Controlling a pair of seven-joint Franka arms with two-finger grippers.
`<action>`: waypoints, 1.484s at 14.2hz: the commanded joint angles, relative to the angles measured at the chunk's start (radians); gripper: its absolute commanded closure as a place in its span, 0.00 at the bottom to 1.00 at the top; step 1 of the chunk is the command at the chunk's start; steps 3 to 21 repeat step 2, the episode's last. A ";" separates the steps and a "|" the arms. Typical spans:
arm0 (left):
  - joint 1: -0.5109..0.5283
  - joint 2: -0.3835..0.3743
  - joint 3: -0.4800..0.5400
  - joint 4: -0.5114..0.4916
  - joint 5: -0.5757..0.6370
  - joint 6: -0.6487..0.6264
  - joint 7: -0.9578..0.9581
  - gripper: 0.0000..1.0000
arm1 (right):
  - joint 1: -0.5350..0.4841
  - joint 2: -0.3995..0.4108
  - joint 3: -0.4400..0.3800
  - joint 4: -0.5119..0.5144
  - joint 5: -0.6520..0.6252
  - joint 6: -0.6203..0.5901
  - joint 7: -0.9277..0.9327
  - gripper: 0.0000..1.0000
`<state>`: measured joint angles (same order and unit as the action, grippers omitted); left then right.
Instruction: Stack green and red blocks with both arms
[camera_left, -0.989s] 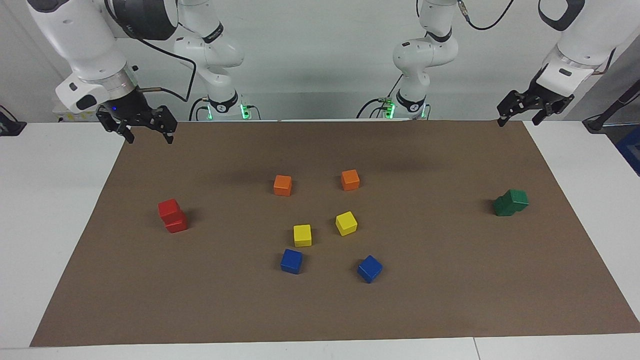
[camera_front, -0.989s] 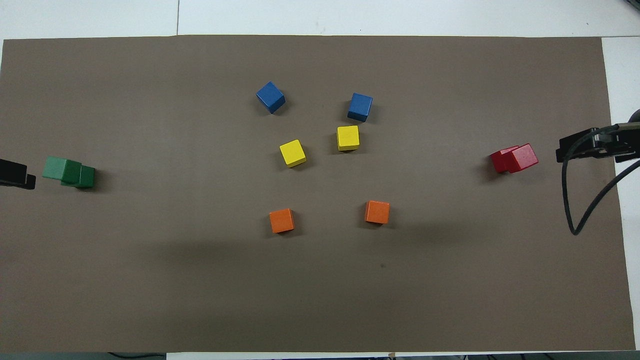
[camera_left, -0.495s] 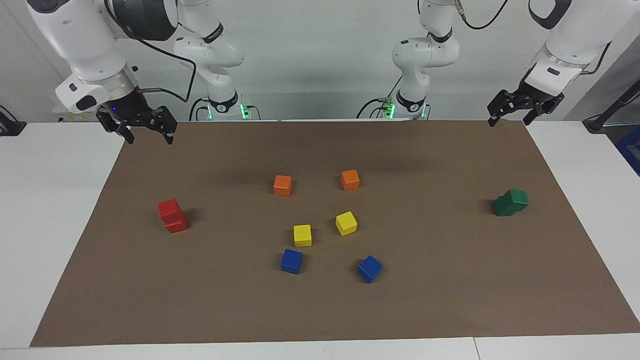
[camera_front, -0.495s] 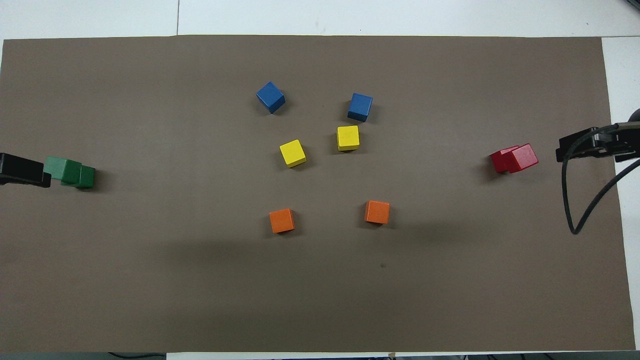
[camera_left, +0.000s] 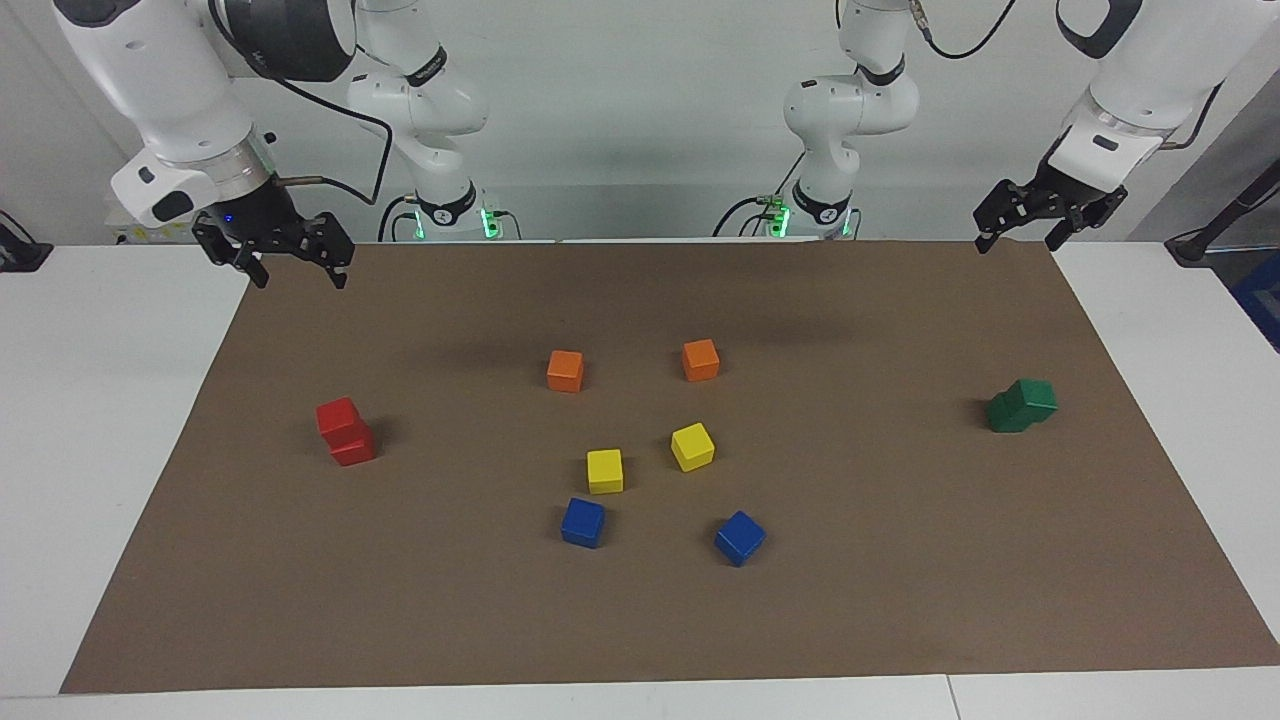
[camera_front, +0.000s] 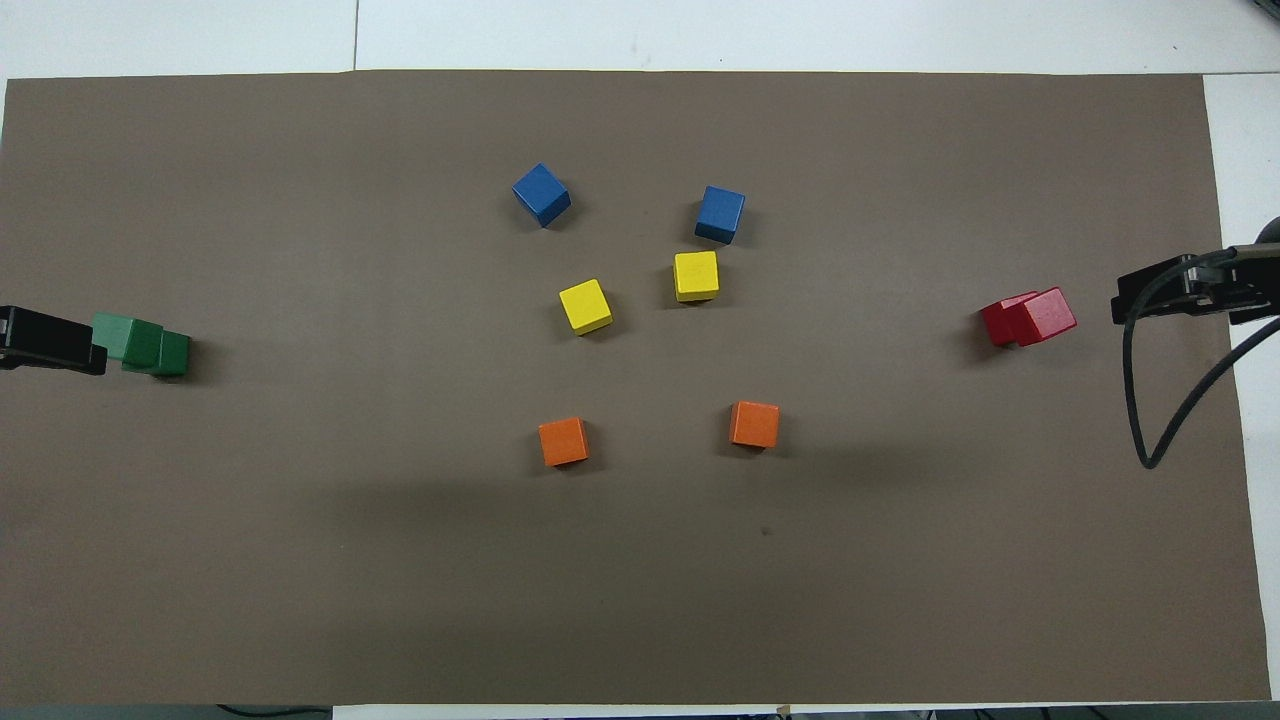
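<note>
1. Standing at the right arm's end of the brown mat, a red stack is made of two red cubes, the upper one sitting askew on the lower one and overhanging it.
2. A green stack stands at the left arm's end of the mat: two dark green cubes, the upper one also offset from the one beneath it.
3. The right gripper hangs in the air above the right arm's end of the mat, much higher than the red stack. Its two fingers are spread apart and hold nothing.
4. The left gripper hangs high above the left arm's end of the mat. Its fingers are likewise spread apart and empty. From the overhead camera its black tip overlaps the edge of the green stack, but the facing camera shows it raised clear of the cubes.
5. Six loose cubes sit in the middle of the mat, none touching another.
6. Two orange cubes lie nearest the robots.
7. Two yellow cubes lie farther from the robots than the orange pair.
8. Two blue cubes lie farthest from the robots.
</note>
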<state>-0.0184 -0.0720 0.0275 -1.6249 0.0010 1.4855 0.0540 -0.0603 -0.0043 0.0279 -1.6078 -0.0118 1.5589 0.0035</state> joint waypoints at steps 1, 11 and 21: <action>-0.020 -0.002 0.015 0.008 -0.001 -0.007 -0.014 0.00 | -0.010 0.010 0.007 0.017 0.003 -0.014 0.004 0.00; -0.018 -0.002 0.015 0.008 -0.001 -0.007 -0.014 0.00 | -0.010 0.010 0.007 0.017 0.003 -0.014 0.004 0.00; -0.018 -0.002 0.015 0.008 -0.001 -0.007 -0.014 0.00 | -0.010 0.010 0.007 0.017 0.003 -0.014 0.004 0.00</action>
